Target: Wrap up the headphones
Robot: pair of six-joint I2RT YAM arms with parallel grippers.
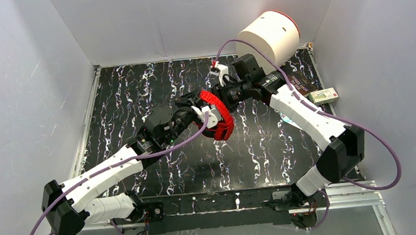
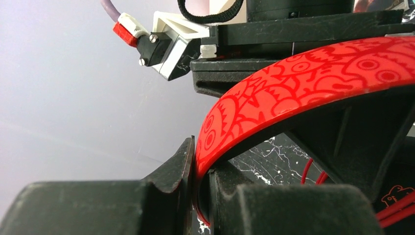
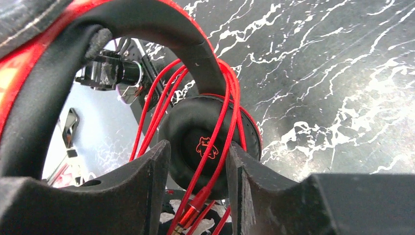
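The headphones [image 1: 217,112] hang in the air above the middle of the counter [image 1: 136,89], between the two arms. The left hand [image 2: 198,169] is closed hard on the headband [image 2: 303,78], its two fingers pinching the patterned red band near one end. That grip looks meant as a fixed anchor, keeping the frame off the counter so that there is room to pass the cable [image 3: 226,112] around it.

The right hand [image 3: 198,147] stands with its fingers apart. Several red cable strands run through the gap between them without being pinched, and the black pad of an earcup [image 3: 186,122] sits just beyond the fingertips. The strands are already looped over the band beside that earcup (how many turns, I cannot count). The plug [image 3: 188,215] dangles low in the same gap, close to the palm.

I judge the wrap to be well along, with only the loose tail and plug left to gather. The next move likely calls for the right hand to close on the tail near the plug and carry it around the band. The risk is that the thin cable slips past the fingers or drags the existing loops off.

A white cylinder [image 1: 266,34] stands at the far right of the counter, well apart.
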